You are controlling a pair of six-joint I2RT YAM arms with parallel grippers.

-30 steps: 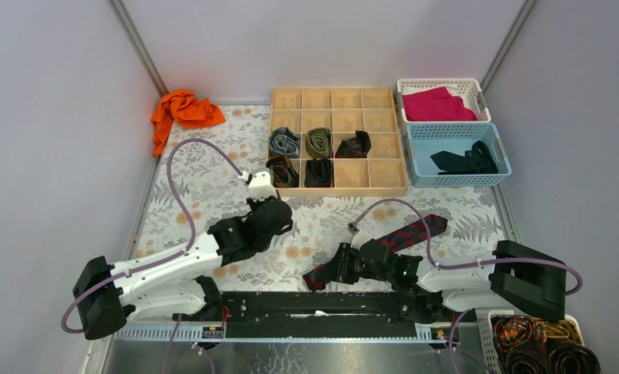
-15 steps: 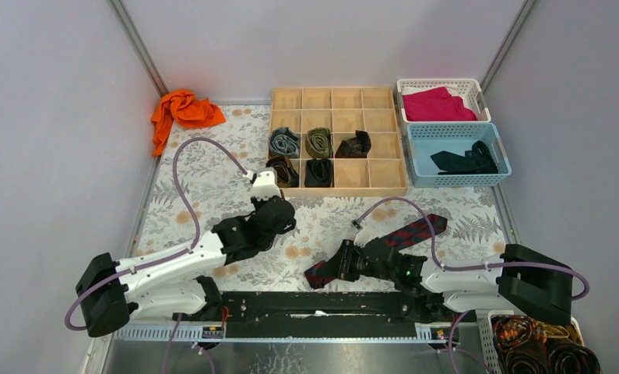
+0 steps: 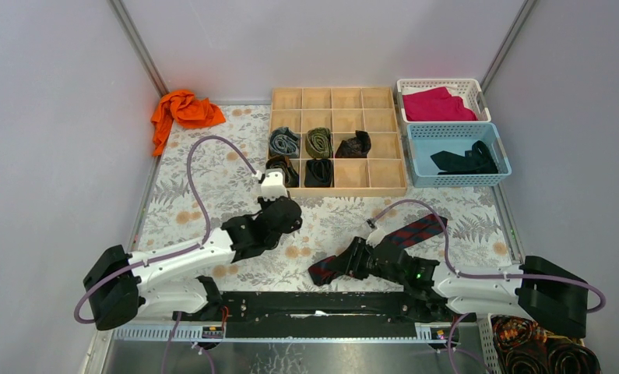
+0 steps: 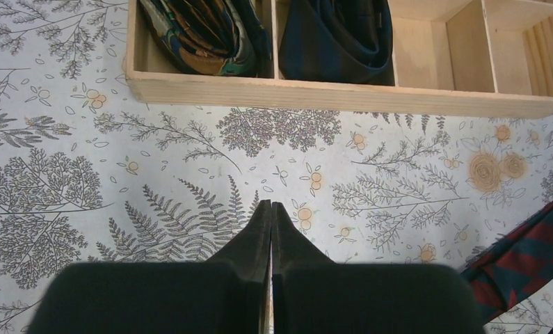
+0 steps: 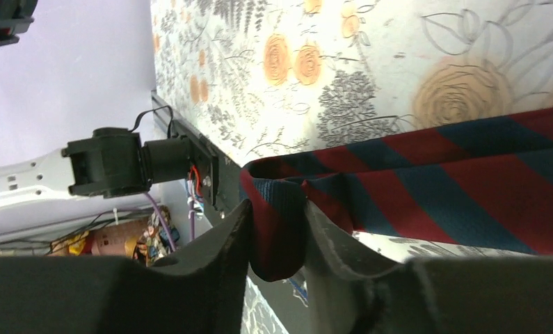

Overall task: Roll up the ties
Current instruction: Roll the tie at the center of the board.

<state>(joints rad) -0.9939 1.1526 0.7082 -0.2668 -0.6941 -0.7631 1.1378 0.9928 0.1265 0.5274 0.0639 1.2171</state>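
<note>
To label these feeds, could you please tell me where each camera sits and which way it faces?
Top external: above and behind, looking down on the table; both arms show.
Left wrist: wrist-mounted, facing the wooden organizer; shut left gripper shows.
Right wrist: wrist-mounted, low, looking along the table; right gripper straddles the striped tie.
Shared: all show the striped tie.

Divided tray (image 3: 339, 190) at the tabletop's (image 3: 212, 195) far edge, rolled ties (image 3: 318, 142) in it, two baskets (image 3: 460, 181) to its right, cloth (image 3: 183, 109) in far-left corner, long tie (image 3: 419, 231) near the front-right edge
</note>
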